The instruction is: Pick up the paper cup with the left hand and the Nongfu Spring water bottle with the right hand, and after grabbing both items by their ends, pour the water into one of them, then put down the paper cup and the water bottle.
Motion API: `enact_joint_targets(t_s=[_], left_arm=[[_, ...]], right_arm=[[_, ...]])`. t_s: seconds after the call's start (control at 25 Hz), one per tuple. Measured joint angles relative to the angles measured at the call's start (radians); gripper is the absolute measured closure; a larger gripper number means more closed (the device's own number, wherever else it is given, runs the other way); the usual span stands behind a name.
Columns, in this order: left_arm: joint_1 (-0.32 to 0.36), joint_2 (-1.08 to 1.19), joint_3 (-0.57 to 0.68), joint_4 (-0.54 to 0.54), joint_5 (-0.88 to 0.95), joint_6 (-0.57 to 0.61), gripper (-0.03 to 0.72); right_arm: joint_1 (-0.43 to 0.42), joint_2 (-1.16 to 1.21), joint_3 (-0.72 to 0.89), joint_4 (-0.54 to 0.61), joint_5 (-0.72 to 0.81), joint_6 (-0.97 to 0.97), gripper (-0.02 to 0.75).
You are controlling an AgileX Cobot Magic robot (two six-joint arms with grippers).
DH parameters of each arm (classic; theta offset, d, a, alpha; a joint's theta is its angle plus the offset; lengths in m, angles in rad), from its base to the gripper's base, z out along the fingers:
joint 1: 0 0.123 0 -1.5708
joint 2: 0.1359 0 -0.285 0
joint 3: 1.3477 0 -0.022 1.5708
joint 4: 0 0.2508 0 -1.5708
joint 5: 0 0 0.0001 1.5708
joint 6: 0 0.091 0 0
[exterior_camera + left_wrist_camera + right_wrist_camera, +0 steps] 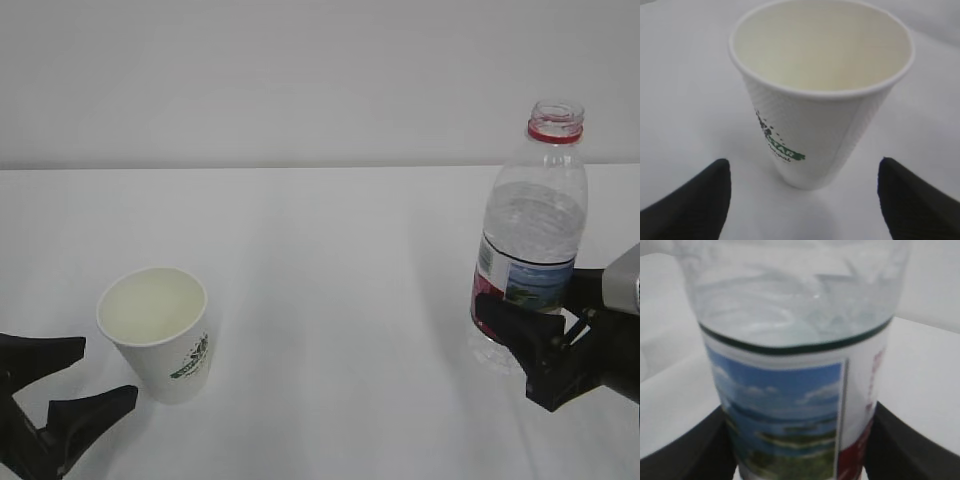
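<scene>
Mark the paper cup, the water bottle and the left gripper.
paper cup [175,365], exterior view, on its side wall by the green logo.
water bottle [528,235], exterior view, on its clear body above the label.
left gripper [800,200], left wrist view, midway between its fingertips.

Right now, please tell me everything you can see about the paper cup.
The paper cup is white and tapered, with a rolled rim, a finely embossed wall and a green printed logo on its side. Its pale cream inside shows no clear sign of liquid. It stands upright on the white table, at the left, far from the water bottle. The left gripper is open beside it, a finger on each side of its base, not touching it.
</scene>
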Motion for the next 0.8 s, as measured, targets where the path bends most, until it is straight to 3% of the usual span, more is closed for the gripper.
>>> enact_joint_targets(t_s=[0.8], left_arm=[[0.000,0.113,-0.092,0.054,-0.002,0.000,-0.004]], right_arm=[[0.000,0.000,0.000,-0.002,0.000,0.000,0.234]])
